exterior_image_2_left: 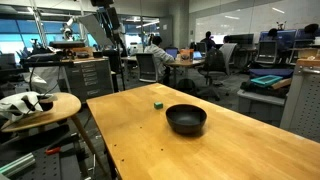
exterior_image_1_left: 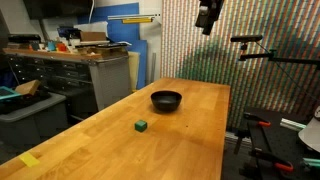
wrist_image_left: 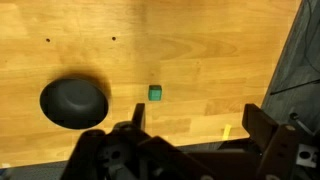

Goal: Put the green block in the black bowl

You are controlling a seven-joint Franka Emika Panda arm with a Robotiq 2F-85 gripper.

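In an exterior view, the green block point(exterior_image_1_left: 142, 126) sits on the wooden table point(exterior_image_1_left: 200, 140), well apart from the black bowl point(exterior_image_1_left: 166, 100) behind it. The hand point(exterior_image_1_left: 207, 27) hangs high above the table's far end.

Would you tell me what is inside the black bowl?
The black bowl looks empty; the green block sits apart on the table. The bowl's rim hides its near inner wall.

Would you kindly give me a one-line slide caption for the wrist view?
Open gripper over the table; green block lies apart from the black bowl.
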